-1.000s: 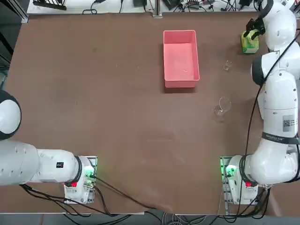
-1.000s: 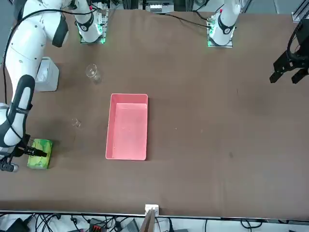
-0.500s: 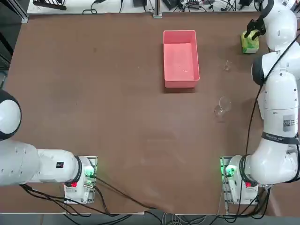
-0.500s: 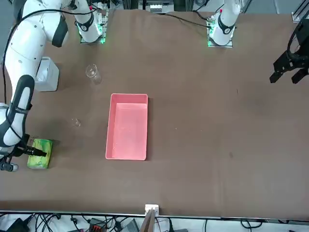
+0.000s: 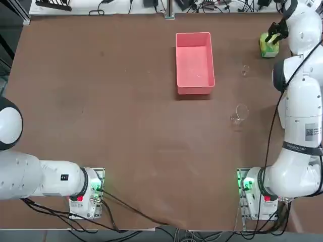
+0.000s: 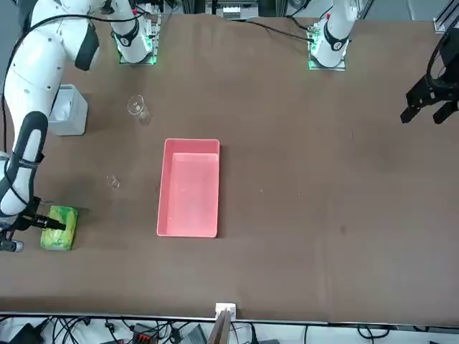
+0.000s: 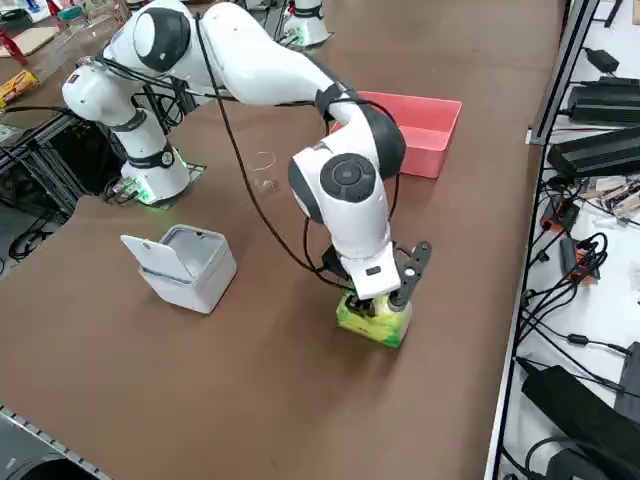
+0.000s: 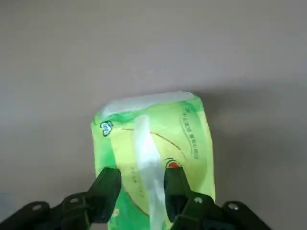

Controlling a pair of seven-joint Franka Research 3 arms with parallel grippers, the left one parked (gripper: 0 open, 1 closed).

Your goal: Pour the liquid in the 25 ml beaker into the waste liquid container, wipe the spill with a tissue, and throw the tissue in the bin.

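The right gripper (image 8: 141, 184) is lowered onto the green tissue pack (image 8: 153, 143) at the table's far right corner, its fingers (image 8: 109, 184) parted either side of the white tissue (image 8: 148, 163) protruding from the slot. The small beaker (image 5: 245, 70) is seen standing right of the pink tray (image 5: 194, 63).

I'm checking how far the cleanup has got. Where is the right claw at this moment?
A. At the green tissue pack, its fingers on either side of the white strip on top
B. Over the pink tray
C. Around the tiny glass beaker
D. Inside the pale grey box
A: the wrist view shows the right claw at the green tissue pack, fingers either side of its white strip.
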